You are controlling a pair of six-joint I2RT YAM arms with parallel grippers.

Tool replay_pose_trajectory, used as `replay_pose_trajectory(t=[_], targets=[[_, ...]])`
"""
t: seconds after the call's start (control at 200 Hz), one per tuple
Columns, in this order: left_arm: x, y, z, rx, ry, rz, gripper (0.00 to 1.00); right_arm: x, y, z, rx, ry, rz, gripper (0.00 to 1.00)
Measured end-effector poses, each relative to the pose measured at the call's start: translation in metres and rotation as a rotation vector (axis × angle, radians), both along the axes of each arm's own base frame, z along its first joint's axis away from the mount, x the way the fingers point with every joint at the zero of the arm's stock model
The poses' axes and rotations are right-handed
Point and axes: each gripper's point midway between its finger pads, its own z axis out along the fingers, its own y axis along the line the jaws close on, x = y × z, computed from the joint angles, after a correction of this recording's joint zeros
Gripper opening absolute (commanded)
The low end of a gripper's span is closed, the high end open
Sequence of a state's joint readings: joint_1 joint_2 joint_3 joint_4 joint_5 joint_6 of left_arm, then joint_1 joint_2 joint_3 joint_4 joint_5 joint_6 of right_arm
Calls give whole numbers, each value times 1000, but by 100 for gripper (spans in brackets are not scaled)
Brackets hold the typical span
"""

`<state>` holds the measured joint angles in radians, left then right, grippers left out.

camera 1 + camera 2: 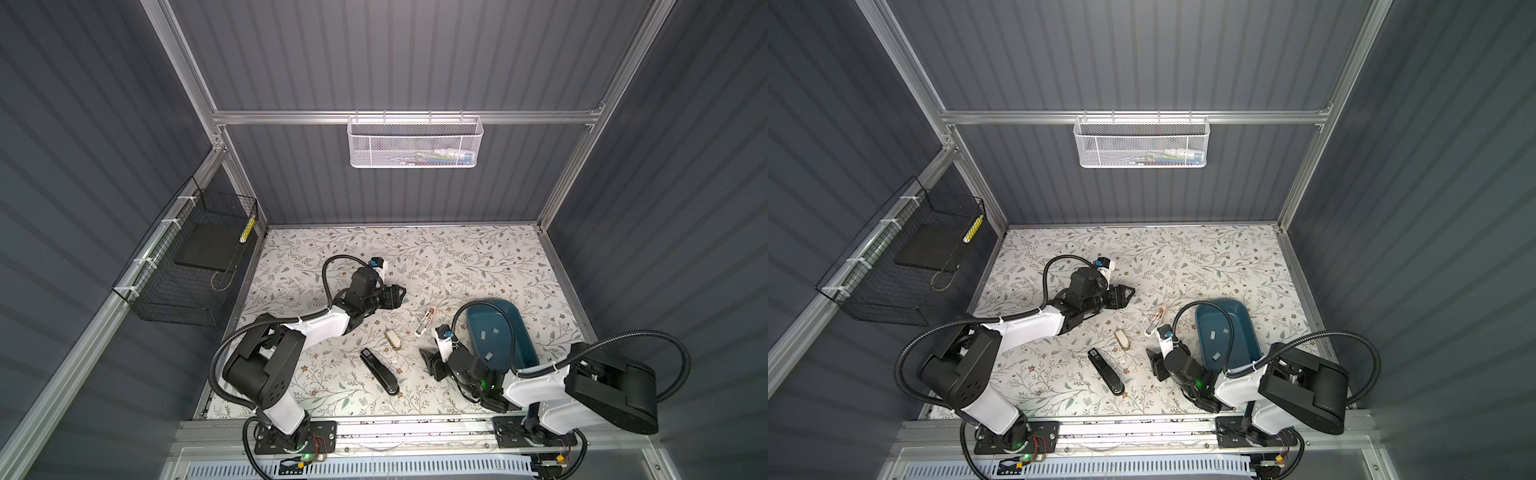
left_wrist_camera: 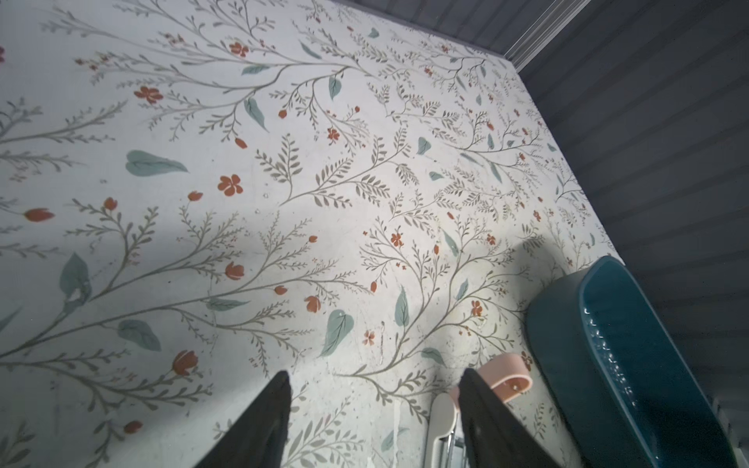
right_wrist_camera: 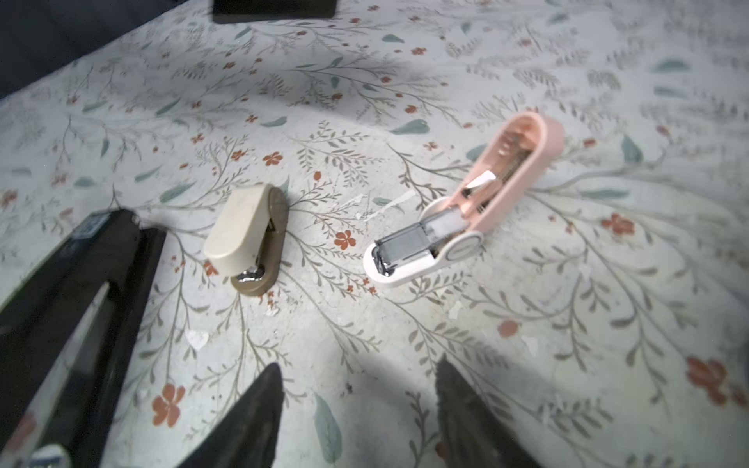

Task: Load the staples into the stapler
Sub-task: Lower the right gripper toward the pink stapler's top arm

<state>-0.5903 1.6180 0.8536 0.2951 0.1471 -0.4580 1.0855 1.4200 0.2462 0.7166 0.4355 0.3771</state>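
The stapler (image 3: pixel 478 194) is pink and white and lies hinged open on the floral table, also in both top views (image 1: pixel 426 320) (image 1: pixel 1154 322). A silvery-grey strip (image 3: pixel 405 247) sits in its open white channel. Loose staples (image 1: pixel 478 333) (image 1: pixel 1212 334) lie as small grey strips in the teal tray (image 1: pixel 494 309) (image 1: pixel 1225 316). My right gripper (image 3: pixel 360 364) (image 1: pixel 428 359) hovers open and empty a little short of the stapler's white end. Beyond the pink end, my left gripper (image 2: pixel 376 372) (image 1: pixel 401 293) is open and empty, with the pink tip (image 2: pixel 508 375) beside one finger.
A beige stapler (image 3: pixel 247 235) (image 1: pixel 392 337) and a long black stapler (image 3: pixel 81 304) (image 1: pixel 379 371) lie left of the pink one. A black wire basket (image 1: pixel 187 266) hangs on the left wall and a white mesh basket (image 1: pixel 415 143) on the back rail.
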Motion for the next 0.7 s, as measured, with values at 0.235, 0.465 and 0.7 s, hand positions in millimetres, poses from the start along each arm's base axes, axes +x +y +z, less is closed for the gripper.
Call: replay_pose_trajectory(t=[0.235,0.465,0.7], targets=[[-6,4,-4,8,10,-4,67,31,11,3,-24,63,-187,82],[-19,12,-6,14,19,-2,69,55,15,-14,-70,131,-309,76],[-26,20,15,-7,-27,11,70,66,22,-34,-138,173,-358,56]])
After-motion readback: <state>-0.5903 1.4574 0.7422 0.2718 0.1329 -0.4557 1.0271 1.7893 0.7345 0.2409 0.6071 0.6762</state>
